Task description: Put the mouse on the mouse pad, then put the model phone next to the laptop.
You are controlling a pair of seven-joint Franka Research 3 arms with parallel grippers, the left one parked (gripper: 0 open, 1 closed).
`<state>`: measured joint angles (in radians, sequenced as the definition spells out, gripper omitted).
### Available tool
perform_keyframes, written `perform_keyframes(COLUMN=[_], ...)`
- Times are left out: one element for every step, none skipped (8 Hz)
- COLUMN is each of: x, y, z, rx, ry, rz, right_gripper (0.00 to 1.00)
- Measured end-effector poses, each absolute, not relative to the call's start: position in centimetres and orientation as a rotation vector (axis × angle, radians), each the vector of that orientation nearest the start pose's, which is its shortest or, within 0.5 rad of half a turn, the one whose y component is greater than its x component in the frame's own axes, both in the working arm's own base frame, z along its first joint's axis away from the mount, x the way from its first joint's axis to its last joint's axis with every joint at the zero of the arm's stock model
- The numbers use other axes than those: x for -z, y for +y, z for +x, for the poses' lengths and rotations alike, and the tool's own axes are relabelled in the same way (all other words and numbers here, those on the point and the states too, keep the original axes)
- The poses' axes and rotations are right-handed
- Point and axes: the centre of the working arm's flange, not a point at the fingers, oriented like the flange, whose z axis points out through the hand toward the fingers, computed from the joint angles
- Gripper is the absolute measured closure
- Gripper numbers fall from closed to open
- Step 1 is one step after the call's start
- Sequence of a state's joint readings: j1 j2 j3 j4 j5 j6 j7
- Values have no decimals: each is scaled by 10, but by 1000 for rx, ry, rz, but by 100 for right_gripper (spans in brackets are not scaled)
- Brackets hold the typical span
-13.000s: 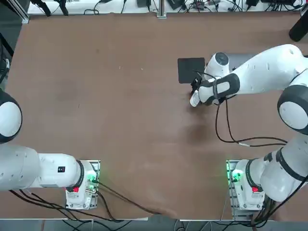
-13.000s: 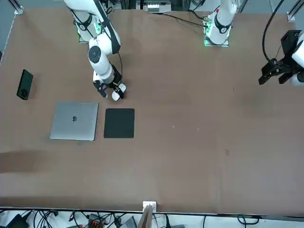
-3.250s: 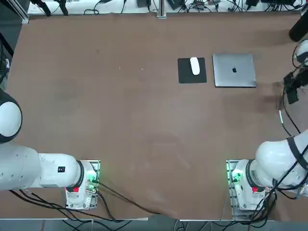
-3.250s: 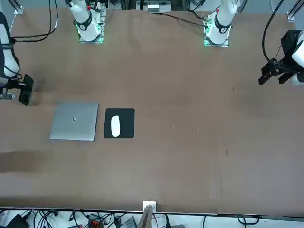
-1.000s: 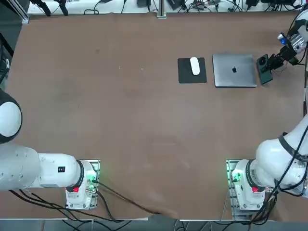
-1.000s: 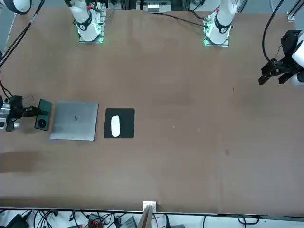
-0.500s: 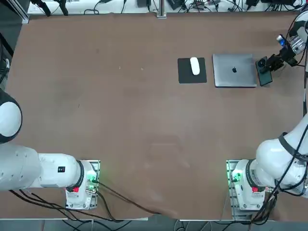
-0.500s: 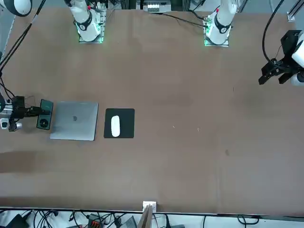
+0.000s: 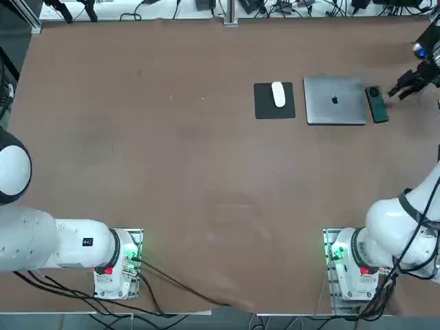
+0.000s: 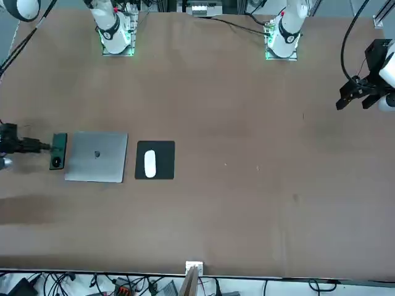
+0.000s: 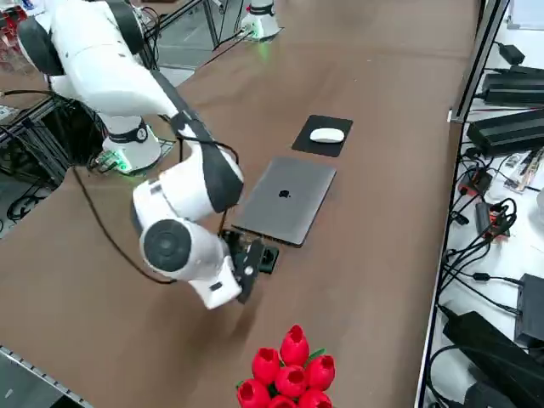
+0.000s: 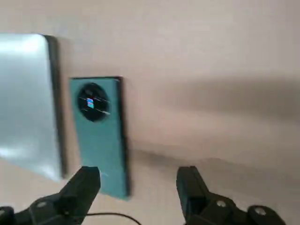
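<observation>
**Phone lies beside the laptop, gripper open and clear of it**

Nearest the robot's side of the scene, the right arm reaches out from its base at the tabletop's (image 9: pixel 172 172) near edge toward the far right corner. Its right gripper (image 9: pixel 405 87) hangs just off the outer side of the model phone (image 9: pixel 376 104), apart from it. In the wrist view the right gripper (image 12: pixel 138 187) has its two black fingers (image 12: pixel 84 185) spread wide with nothing between them; one finger is over the phone's (image 12: pixel 101 136) near end and the other is over bare tabletop (image 12: pixel 211 56). In the front view the gripper (image 10: pixel 37 146) shows at the picture's left edge, its tips close to the phone (image 10: pixel 58 151).

The model phone lies flat on the tabletop, long side running parallel to the laptop's (image 9: pixel 335 100) edge and just beside it, with a thin strip of brown surface between them. Its round camera ring is at the far end, seen from the robot. From the right side view the phone (image 11: pixel 265 257) is partly hidden behind the arm's wrist, next to the closed silver laptop (image 11: pixel 287 198).

Beyond the laptop, toward the tabletop's middle, the black mouse pad (image 9: pixel 274 101) sits close alongside it. The white mouse (image 9: pixel 278 94) rests on the pad, in its upper half in the overhead view, wholly within its edges.

In the right side view a bunch of red tulips (image 11: pixel 289 370) stands at the near edge.
</observation>
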<state>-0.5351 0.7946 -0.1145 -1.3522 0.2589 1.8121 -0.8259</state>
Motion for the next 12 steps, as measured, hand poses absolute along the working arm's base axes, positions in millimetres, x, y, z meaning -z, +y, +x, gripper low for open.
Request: perform_keyframes(x=[-251, -278, -307, -335, -361, -386, -411, -438, -464, -489, -512, -531], y=[-402, -399, -382, -351, -309, -265, -224, -187, -156, -131, -111, -94], z=[582, 590, 601, 616, 632, 644, 650, 652, 649, 643, 635, 629], rx=[-194, -163, -137, -136, -156, -185, -215, -242, -261, -281, -300, -303], ry=[-160, -193, -232, -242, -229, -214, -193, -159, -110, -60, -30, -20], rz=[-2853, -2888, -2901, -2904, -2905, -2907, -2909, -2914, -2922, -2938, -2962, -2986], right_gripper=[0, 0, 0, 0, 0, 0, 0, 0, 0, 0, 0, 0])
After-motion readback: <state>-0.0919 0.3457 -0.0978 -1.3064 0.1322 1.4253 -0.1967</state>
